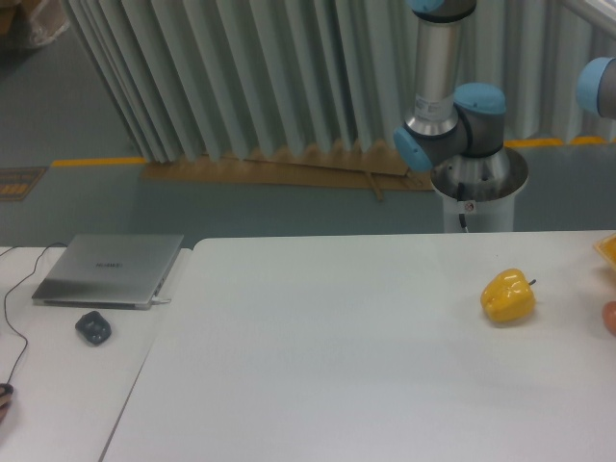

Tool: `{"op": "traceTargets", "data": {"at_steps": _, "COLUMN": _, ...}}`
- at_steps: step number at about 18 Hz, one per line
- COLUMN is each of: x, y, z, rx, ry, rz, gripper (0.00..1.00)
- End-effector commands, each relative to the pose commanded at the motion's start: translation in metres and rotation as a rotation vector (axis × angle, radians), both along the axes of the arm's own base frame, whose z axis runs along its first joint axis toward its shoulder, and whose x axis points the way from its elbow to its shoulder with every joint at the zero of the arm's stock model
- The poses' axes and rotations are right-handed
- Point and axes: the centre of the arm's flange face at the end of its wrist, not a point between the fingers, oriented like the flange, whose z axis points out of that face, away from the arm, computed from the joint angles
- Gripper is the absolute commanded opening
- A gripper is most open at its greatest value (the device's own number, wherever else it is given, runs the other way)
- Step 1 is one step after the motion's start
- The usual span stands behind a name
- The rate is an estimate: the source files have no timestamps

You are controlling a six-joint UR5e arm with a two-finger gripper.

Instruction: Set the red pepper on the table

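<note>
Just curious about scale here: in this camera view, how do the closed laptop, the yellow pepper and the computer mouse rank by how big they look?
Largest to smallest, as they appear:
1. The closed laptop, by far the widest.
2. The yellow pepper.
3. The computer mouse, somewhat smaller than the pepper.

The setting is a robotics lab. A UR5e arm stands on a pedestal behind the white table. Left of the table, a smaller desk carries a closed laptop and mouse. Yellow floor tape lies behind the table, beside pleated curtains.
</note>
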Motion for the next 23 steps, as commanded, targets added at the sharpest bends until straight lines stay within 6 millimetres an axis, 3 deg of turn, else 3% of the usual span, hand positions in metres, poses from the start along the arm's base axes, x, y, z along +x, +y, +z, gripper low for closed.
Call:
{"op": "traceTargets", "data": {"at_steps": 8, "x": -0.007, "y": -0.008, "z": 0.002, "rx": 0.001, "ry": 0.006, "rz": 0.033, "gripper": 1.0}}
{"op": "traceTargets", "data": {"at_steps": 11, "x": -0.023, "y": -0.033, "z": 0.001, "rx": 0.002, "ry": 0.004, "rz": 0.071, "gripper": 1.0}}
{"op": "traceTargets", "data": {"at_steps": 14, "x": -0.032, "y": -0.044, "z": -0.022, "rx": -0.061, "ry": -0.025, "rz": 0.071, "gripper": 1.0}}
{"op": "traceTargets", "data": {"at_steps": 16, "x": -0.032, "y": -0.052, "z": -0.037, "rx": -0.173, "ry": -0.033, "rz": -0.061, "gripper": 1.0}}
{"op": "traceTargets", "data": {"at_steps": 18, "x": -0.03, "y": -0.046, "z": -0.051, "rx": -0.202, "ry": -0.058, "rz": -0.203, "gripper": 1.0}}
{"op": "traceTargets", "data": {"at_steps": 23, "x": -0.021, "y": -0.044, "z": -0.054, "rx": -0.227, "ry": -0.108, "rz": -0.368, "gripper": 1.0}}
